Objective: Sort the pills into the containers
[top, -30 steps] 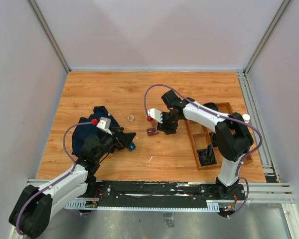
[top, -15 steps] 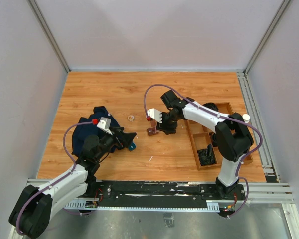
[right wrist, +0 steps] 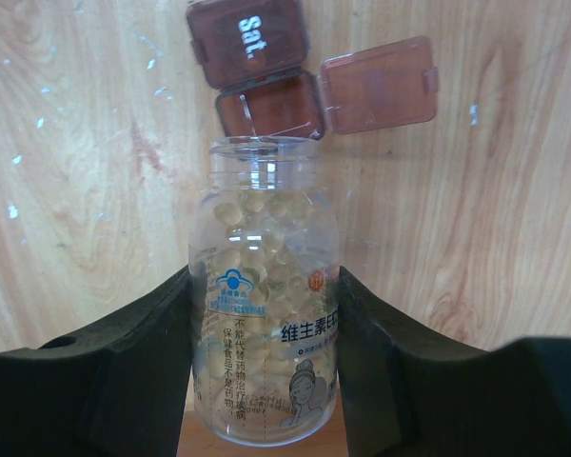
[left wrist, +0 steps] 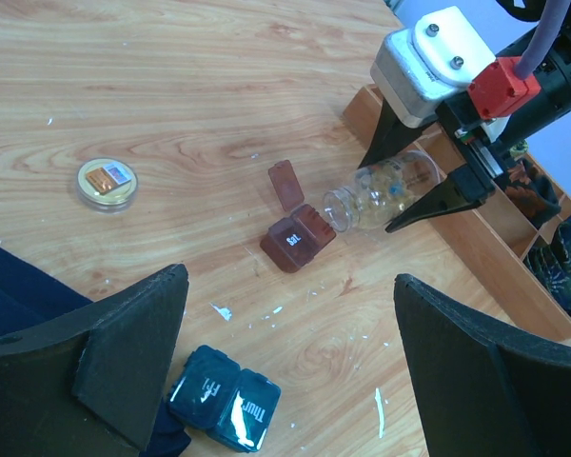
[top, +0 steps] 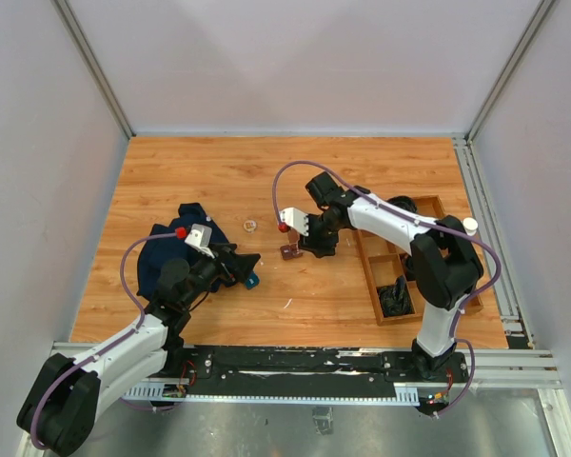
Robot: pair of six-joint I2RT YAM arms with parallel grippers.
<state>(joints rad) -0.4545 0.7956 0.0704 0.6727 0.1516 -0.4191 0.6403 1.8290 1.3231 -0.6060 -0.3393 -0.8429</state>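
1. Dark blue cloth [top: 167, 252] lies behind and to the left of the left claw [top: 236, 264].
2. Left claw: fingers spread wide, holding nothing, hovering well above the surface [left wrist: 171, 76]. Pair of teal pill boxes [left wrist: 224, 409] beneath it, near its left finger. Small gold round disc [left wrist: 107, 181] ahead and off to its left.
3. Reddish-brown pill box [right wrist: 252, 43] sits on the surface directly ahead of the right claw [right wrist: 265, 276], just past the bottle mouth. The "Sat." cell is closed; the neighbouring cell [right wrist: 266, 109] stands open, lid [right wrist: 381, 86] flipped aside.
4. Right claw pinches a clear bottle [right wrist: 266, 286] by its sides, tipped nearly flat, neck aimed at the open cell. Pale capsules [right wrist: 257, 228] crowd toward the neck; cannot tell whether any lie in the cell.
5. Wooden tray [top: 373, 276] lies behind and to the right of the right claw.
6. Change over the last second: next to none. Bottle, box and both claws sit as before. Judgement: the pour is held or stalled; more tilt or a shake is likely needed to drop a capsule.
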